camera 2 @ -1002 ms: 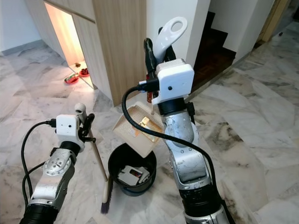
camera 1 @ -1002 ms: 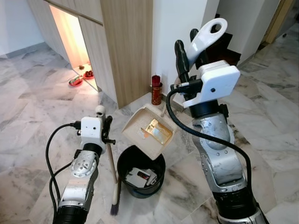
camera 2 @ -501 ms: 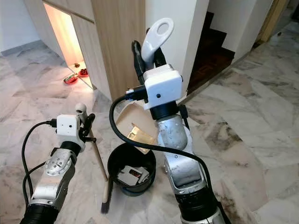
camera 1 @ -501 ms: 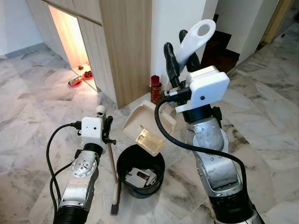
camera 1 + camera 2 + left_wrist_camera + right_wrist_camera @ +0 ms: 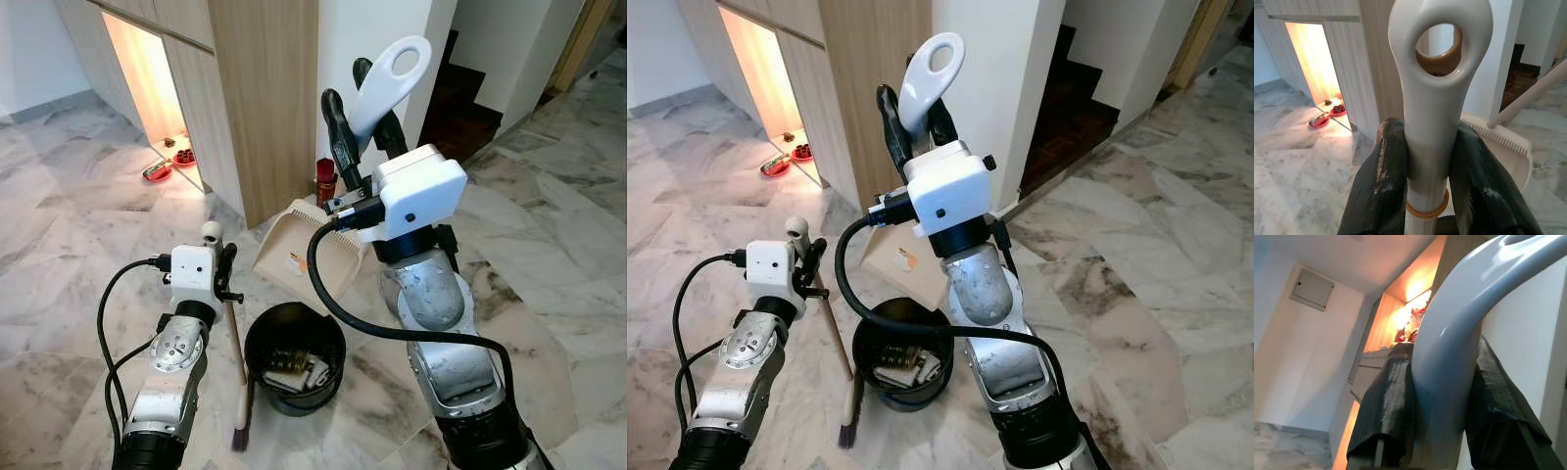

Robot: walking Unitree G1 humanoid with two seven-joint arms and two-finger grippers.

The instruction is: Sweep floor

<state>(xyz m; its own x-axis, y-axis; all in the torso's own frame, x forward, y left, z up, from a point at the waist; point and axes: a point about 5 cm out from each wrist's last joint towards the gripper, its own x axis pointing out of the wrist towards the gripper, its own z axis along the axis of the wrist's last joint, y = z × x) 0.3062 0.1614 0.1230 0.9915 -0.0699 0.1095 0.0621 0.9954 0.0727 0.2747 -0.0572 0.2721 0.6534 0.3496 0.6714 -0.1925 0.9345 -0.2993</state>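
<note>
Marble floor (image 5: 78,196), grey-veined and glossy, takes up most of the frame, with a wood-panelled cabinet (image 5: 260,88) at upper centre and a lit orange niche (image 5: 147,69) at upper left. A dark stairwell (image 5: 470,88) sits at upper right, and there's open floor down both the left and right edges.

Compared with a second ago, the right arm has swung toward the centre and tipped the beige dustpan (image 5: 309,257) steeper. The gold wrapper that lay in the pan is now down in the black bin (image 5: 294,357) at lower centre, on top of the other rubbish.

Right gripper (image 5: 364,108) has its jaws clamped on the dustpan's white looped handle (image 5: 387,78). Left gripper (image 5: 217,257), lower left, has its jaws closed round the broom (image 5: 237,357), whose bristles touch the floor just beside the bin. A small red jar (image 5: 326,178) stands at the cabinet's foot.
</note>
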